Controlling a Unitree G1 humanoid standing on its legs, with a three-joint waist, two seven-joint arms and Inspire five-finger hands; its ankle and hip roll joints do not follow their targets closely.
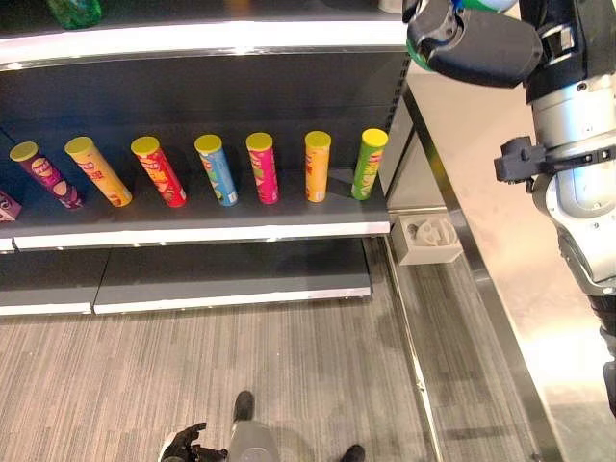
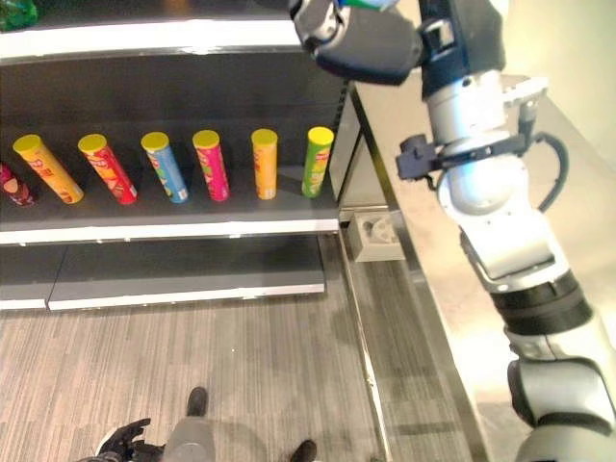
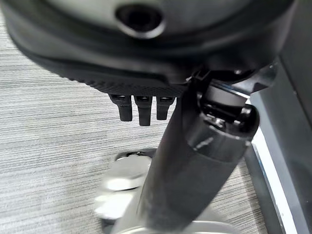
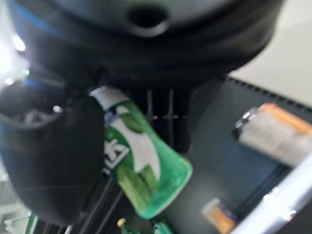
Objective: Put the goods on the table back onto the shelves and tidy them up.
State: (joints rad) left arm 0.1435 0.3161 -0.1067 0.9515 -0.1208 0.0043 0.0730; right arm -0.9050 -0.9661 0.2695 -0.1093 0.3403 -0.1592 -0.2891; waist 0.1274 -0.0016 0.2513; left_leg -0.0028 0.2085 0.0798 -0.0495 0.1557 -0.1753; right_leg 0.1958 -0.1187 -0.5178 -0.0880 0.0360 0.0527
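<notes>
My right hand is raised by the top shelf's right end and is shut on a green and white container. The thumb presses its side, and its top peeks above the hand. On the middle shelf several colourful chip tubes stand tilted in a row, from a purple one to a green one. My left hand hangs low near the floor, with its fingers relaxed and nothing in them.
A green bottle sits on the top shelf at the left. In the right wrist view, an orange and white pack lies on a dark shelf. A white box rests on the floor by the shelf's end. A metal counter runs along the right.
</notes>
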